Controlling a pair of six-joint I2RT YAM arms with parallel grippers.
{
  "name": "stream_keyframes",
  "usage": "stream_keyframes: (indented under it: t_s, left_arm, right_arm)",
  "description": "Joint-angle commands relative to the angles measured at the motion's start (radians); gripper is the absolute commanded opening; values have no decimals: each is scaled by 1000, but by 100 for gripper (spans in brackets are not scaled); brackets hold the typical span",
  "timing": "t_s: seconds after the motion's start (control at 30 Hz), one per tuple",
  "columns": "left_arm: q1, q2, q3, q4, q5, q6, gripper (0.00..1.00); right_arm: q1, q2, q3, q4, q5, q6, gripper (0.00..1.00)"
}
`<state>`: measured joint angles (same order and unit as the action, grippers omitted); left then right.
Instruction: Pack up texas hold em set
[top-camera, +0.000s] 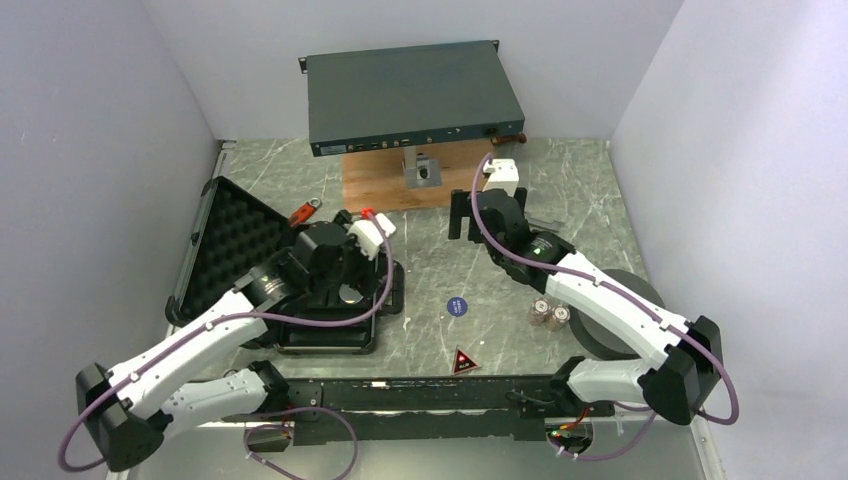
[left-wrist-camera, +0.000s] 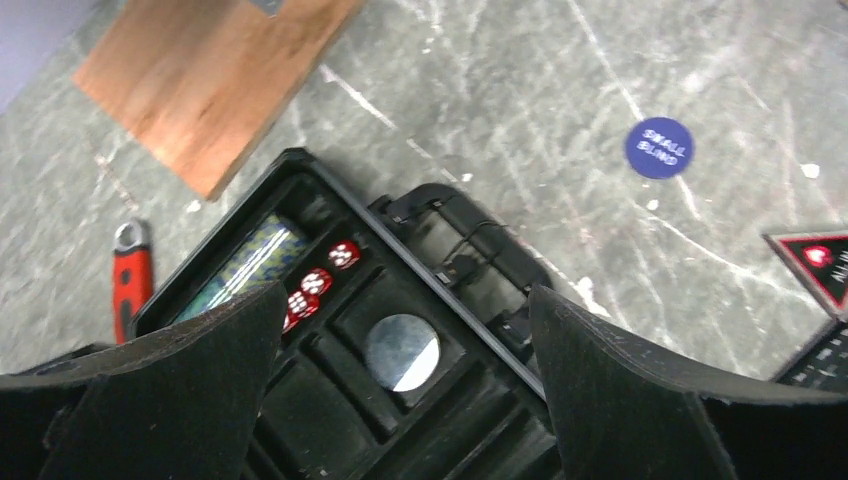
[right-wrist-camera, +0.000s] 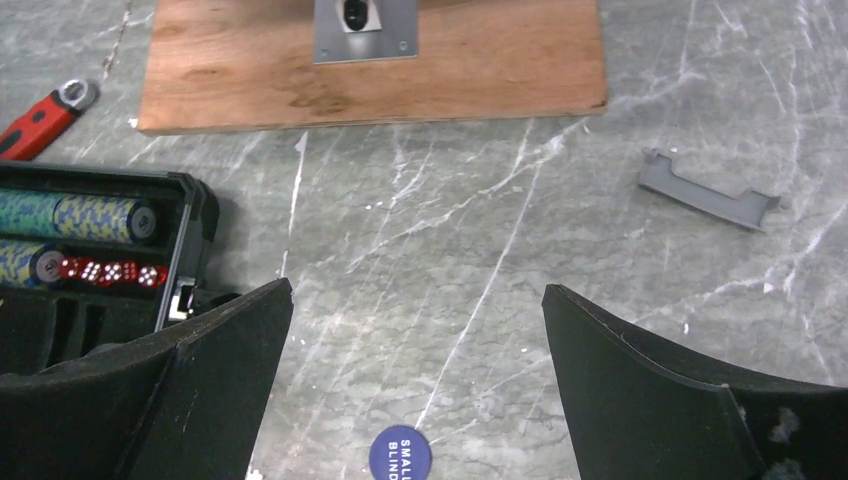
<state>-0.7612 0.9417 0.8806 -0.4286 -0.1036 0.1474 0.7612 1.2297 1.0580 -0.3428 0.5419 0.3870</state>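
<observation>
The black case lies open at the left, its egg-crate foam lid (top-camera: 230, 245) flat and its tray (left-wrist-camera: 330, 420) under my left gripper (left-wrist-camera: 405, 300). That gripper (top-camera: 340, 285) hangs open above the tray with nothing in it. In the tray are chip stacks (right-wrist-camera: 95, 218), a row of red dice (left-wrist-camera: 320, 280) and a round disc (left-wrist-camera: 402, 352) in a square pocket. My right gripper (right-wrist-camera: 417, 295) is open over bare table, right of the case. The blue round disc (right-wrist-camera: 399, 455) lies just below it. A red triangle marker (top-camera: 463, 361) and two small glass shakers (top-camera: 549, 314) rest on the table.
A flat grey rack unit (top-camera: 415, 95) sits at the back above a wooden board (right-wrist-camera: 370, 60). A red-handled tool (left-wrist-camera: 132, 280) lies beside the case. A small grey bracket (right-wrist-camera: 708, 190) is on the table at right. A dark round disc (top-camera: 620, 310) lies under the right arm.
</observation>
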Motion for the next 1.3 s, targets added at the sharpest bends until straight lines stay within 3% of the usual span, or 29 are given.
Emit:
stream_keyframes:
  t_s: [0.0, 0.17, 0.3, 0.57, 1.27]
  left_arm:
    - [-107, 74, 67, 7, -57, -49, 97]
    - [-215, 234, 72, 70, -151, -134, 97]
    - [-249, 391, 135, 80, -147, -250, 97]
    - [-303, 662, 274, 80, -142, -296, 96]
    - [-363, 902, 406, 93, -102, -394, 93]
  right_arm:
    - [-39, -24, -17, 2, 13, 34, 100]
    - [-91, -48, -31, -20, -2, 62, 100]
    - [-127, -75, -39, -30, -18, 82, 100]
    - [-161, -131, -54, -30, -24, 95, 100]
    - [-207, -176, -69, -26, -17, 128, 100]
